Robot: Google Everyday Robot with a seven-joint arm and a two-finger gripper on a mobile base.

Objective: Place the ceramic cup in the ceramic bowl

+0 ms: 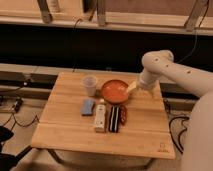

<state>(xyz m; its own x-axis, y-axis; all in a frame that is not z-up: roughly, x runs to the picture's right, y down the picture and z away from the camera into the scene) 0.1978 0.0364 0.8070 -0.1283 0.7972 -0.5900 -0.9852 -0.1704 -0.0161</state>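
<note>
**Cup (89, 84) not yet in bowl (113, 91)**

The cup stands on the table (65, 125), just left of the empty bowl. The gripper (131, 89) hangs at the bowl's right rim (open or closed, I cannot tell). Grasp, carry and placement all remain.

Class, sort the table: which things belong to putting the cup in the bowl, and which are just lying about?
Job: ceramic cup, ceramic bowl, gripper by the bowl's right rim.
Lying about: blue block, white bottle, dark packet, on the wooden table.
</note>
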